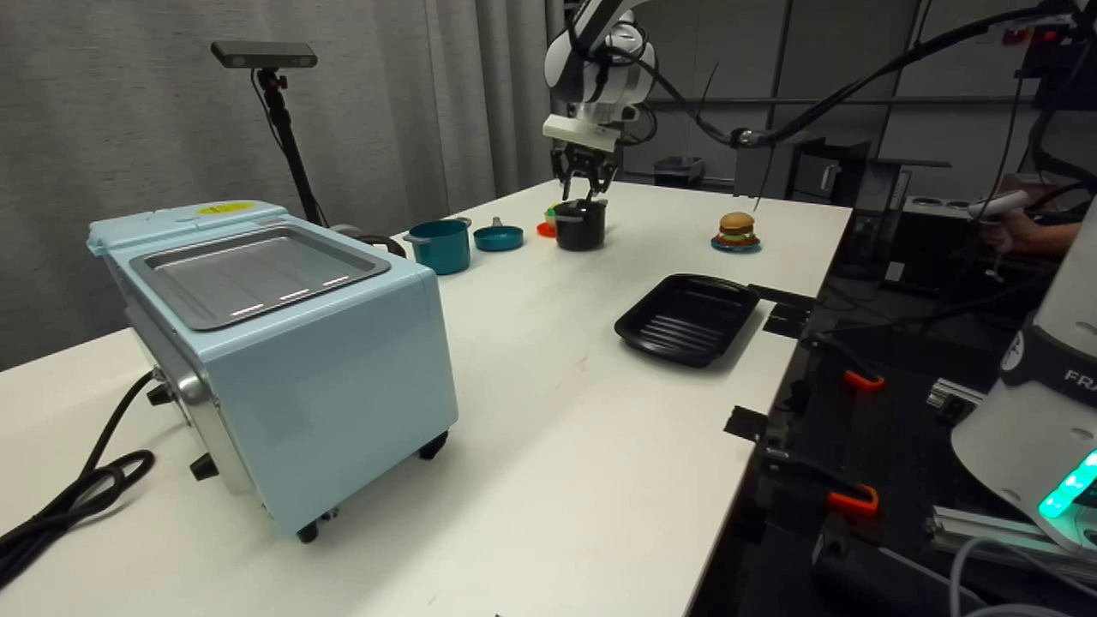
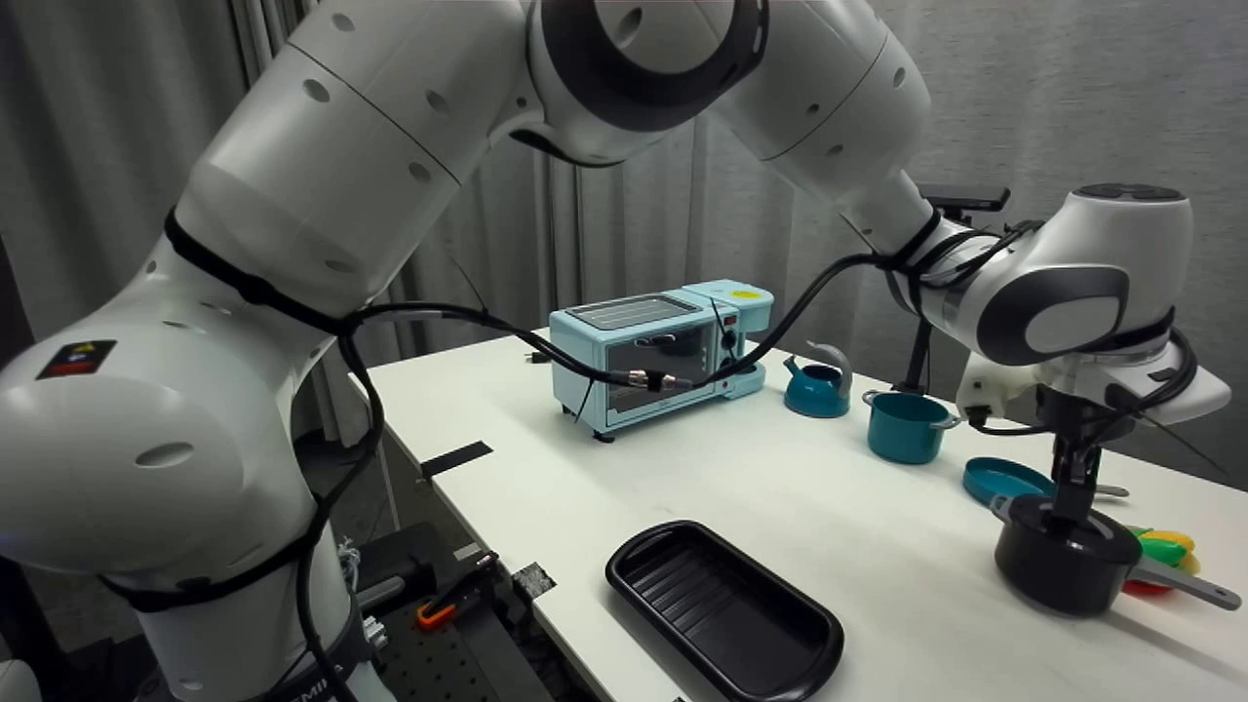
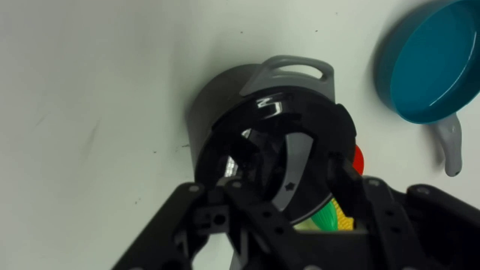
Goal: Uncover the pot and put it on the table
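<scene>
I've got gripper (image 3: 290, 159) over black pot (image 2: 1058, 573) | lid (image 3: 273, 137) on | fingers (image 3: 347, 191) apart, grey handle (image 3: 299, 153) between, can't tell if touching | pot on white table (image 2: 770, 487)

In an exterior view, a broad bare stretch of white table (image 1: 548, 377) runs between the oven (image 1: 334, 390) at near left and the black tray (image 1: 686, 321) at near right. Farther back there is room between the black pot (image 1: 581, 230) and the burger (image 1: 736, 230) to its right; on the left the pan (image 1: 499, 239) and teal pot (image 1: 446, 248) crowd the way. In an exterior view, the black pot's long handle (image 2: 1194, 587) juts right, with toy food (image 2: 1160, 552) at its far side. In the wrist view, the gripper (image 3: 285, 172) has its jaws apart on either side of the lid handle (image 3: 296, 161); how low they reach is hard to tell in the blur
</scene>
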Robot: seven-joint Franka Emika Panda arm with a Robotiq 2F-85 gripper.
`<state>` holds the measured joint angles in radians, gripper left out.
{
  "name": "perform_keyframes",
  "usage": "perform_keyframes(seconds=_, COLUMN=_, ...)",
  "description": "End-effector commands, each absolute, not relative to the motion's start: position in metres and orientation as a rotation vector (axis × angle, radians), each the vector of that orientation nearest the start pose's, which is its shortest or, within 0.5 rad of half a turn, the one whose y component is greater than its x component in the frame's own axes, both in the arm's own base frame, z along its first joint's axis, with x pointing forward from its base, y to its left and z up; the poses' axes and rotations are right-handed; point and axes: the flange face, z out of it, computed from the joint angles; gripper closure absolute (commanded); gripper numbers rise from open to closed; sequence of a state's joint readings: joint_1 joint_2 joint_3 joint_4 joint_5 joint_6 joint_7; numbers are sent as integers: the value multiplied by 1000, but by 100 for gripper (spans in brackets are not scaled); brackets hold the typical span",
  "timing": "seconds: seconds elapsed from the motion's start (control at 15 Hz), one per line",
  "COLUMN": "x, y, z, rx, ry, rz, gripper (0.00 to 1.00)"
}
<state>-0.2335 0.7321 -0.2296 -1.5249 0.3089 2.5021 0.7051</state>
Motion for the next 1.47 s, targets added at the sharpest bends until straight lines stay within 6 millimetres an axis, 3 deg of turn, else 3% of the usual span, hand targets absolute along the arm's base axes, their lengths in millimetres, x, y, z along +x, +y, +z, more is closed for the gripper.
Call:
perform_keyframes(seconds=0.0, x=675, y=-304, z=261, rx=-2349, ry=1867, rz=-426, gripper=81)
perform_keyframes(seconds=0.13, x=673, y=-302, z=261, rx=-2344, ry=1869, rz=-415, gripper=97)
perform_keyframes(seconds=0.2, x=672, y=-301, z=260, rx=-2343, ry=1871, rz=-410, gripper=100)
perform_keyframes(seconds=0.4, x=667, y=-296, z=263, rx=-2339, ry=1860, rz=-410, gripper=96)
perform_keyframes(seconds=0.8, x=644, y=-290, z=294, rx=-2304, ry=1831, rz=-486, gripper=96)
perform_keyframes(seconds=0.87, x=655, y=-297, z=310, rx=-2298, ry=1825, rz=-502, gripper=96)
perform_keyframes(seconds=1.4, x=642, y=-284, z=376, rx=-2286, ry=1743, rz=-582, gripper=96)
